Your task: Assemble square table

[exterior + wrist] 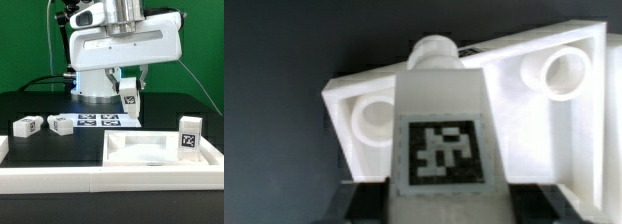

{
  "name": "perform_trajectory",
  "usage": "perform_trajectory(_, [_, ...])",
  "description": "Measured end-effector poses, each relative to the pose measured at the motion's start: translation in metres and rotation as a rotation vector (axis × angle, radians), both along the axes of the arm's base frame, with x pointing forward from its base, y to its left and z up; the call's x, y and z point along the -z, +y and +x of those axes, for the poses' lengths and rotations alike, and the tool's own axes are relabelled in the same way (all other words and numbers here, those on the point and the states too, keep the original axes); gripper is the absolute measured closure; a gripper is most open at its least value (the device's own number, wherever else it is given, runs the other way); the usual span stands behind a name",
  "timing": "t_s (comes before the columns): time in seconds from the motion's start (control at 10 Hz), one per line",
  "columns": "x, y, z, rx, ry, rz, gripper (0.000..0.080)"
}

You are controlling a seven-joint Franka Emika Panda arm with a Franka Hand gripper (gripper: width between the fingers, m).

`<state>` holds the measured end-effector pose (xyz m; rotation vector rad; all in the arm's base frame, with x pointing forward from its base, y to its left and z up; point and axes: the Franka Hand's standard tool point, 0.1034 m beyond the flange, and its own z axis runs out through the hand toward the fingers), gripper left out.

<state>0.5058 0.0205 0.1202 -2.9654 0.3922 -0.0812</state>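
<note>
My gripper (128, 88) is shut on a white block leg (129, 98) with a black-and-white tag, held in the air above the table behind the square slab. In the wrist view the leg (441, 120) sits between my dark fingers (367, 207), and its rounded tip points at the slab (544, 95), whose corner shows two round holes. The white slab with a raised rim (122, 152) lies at front centre-right. Two legs (27, 125) (60, 124) lie at the exterior view's left. A third leg (188, 136) stands upright at the slab's right edge.
The marker board (98, 121) lies flat in front of the robot base (95, 85). A long white border rail (110, 182) runs along the front, with another piece at the exterior view's left edge (3, 148). The table top is black.
</note>
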Motion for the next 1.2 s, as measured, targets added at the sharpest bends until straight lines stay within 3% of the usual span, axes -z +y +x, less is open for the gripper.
perform_trajectory(0.4, [0.003, -0.001, -0.003, -0.013, 0.007, -0.003, 0.0509])
perform_trajectory(0.7, [-0.008, -0.021, 0.02, -0.153, -0.033, -0.037, 0.0509])
perform_trajectory(1.0, [-0.006, -0.023, 0.022, -0.147, -0.083, -0.06, 0.0509])
perform_trajectory(1.2, [-0.007, -0.035, 0.029, -0.17, -0.204, -0.126, 0.0509])
